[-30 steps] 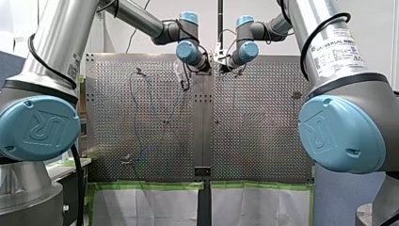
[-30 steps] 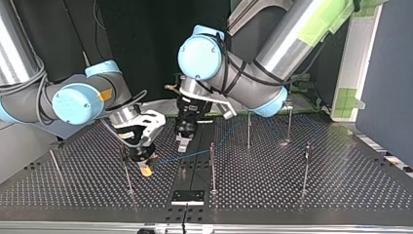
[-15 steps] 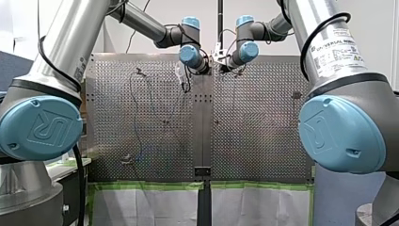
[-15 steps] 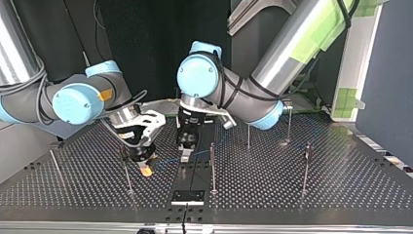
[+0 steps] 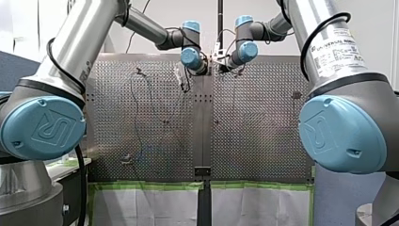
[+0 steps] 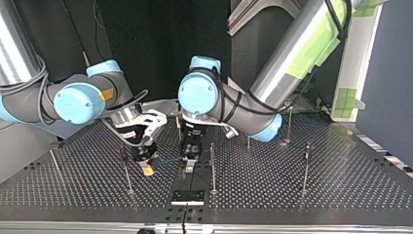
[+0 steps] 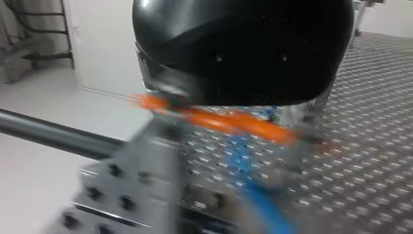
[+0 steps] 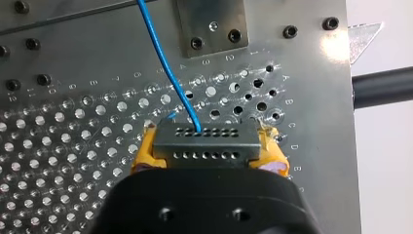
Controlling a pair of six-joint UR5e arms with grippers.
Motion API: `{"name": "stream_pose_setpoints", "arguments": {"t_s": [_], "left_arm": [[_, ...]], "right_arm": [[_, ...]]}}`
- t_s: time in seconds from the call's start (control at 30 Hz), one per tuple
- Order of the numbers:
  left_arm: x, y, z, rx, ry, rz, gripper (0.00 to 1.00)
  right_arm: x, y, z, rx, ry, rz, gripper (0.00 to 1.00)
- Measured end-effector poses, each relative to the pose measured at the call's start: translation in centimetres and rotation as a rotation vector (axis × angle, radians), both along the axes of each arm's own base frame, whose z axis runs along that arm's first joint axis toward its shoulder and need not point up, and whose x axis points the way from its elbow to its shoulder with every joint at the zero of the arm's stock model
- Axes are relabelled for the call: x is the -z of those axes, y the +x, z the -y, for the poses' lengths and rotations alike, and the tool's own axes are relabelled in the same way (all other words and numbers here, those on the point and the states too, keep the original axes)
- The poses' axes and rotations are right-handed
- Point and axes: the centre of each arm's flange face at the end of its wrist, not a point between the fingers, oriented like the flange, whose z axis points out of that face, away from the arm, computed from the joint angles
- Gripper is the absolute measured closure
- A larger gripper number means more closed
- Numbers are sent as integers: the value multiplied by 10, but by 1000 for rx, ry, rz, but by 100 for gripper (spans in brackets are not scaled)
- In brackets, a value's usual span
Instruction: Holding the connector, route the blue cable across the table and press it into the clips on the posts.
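Observation:
My right gripper [image 8: 207, 156] is shut with its yellow pads [image 8: 146, 153] on the grey connector [image 8: 204, 139], low over the perforated table. The thin blue cable [image 8: 163, 53] leaves the connector's top and runs ahead across the plate. In the top view my right gripper [image 6: 147, 168] is left of centre. The blue cable [image 6: 168, 158] passes from it toward my left gripper [image 6: 189, 163], which hangs over the centre strip. In the left wrist view the black gripper body [image 7: 243, 48] is blurred. The blue cable [image 7: 243, 156] runs under it, and its jaws look apart.
Thin upright posts stand around the plate: one [image 6: 212, 168] just beside my left gripper, one [image 6: 126, 173] near my right gripper, and others [image 6: 306, 168] [image 6: 289, 124] toward the top view's right. A small black bracket [image 6: 187, 196] sits at the near edge.
My left arm has swung down and toward the top view's near edge, bringing its gripper close to the cable beside the right gripper. My right gripper has barely moved.

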Motion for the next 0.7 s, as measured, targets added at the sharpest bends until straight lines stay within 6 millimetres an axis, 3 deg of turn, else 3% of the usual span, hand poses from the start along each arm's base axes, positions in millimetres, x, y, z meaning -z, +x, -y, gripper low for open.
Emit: {"name": "stream_pose_setpoints", "arguments": {"t_s": [0.1,0.3,0.37,0.4,0.47,0.5,0.53,0.57,0.6,0.63,0.7], "left_arm": [[11,3,1,-9,11,-17,0],[14,4,3,-15,10,-18,0],[14,3,5,-12,10,-17,25],[14,3,5,-11,10,-16,25],[14,2,6,-12,10,-15,56],[14,2,6,-13,10,-14,56],[14,2,6,-16,10,-14,68],[14,2,6,-19,11,-14,90],[14,1,6,-23,12,-14,90],[14,1,6,-26,14,-15,99],[15,1,5,-37,21,-17,99]], "right_arm": [[0,0,0,0,0,0,100],[0,-1,1,3,1,0,100],[0,-2,1,3,1,0,100],[0,-2,2,3,0,0,100],[0,-2,2,4,0,0,100],[0,-2,2,4,0,0,100],[0,-2,2,4,0,0,100],[0,-2,2,4,0,0,100],[0,-2,2,4,0,0,100],[0,-2,2,4,1,0,100],[1,-2,2,3,1,-1,100]]}}
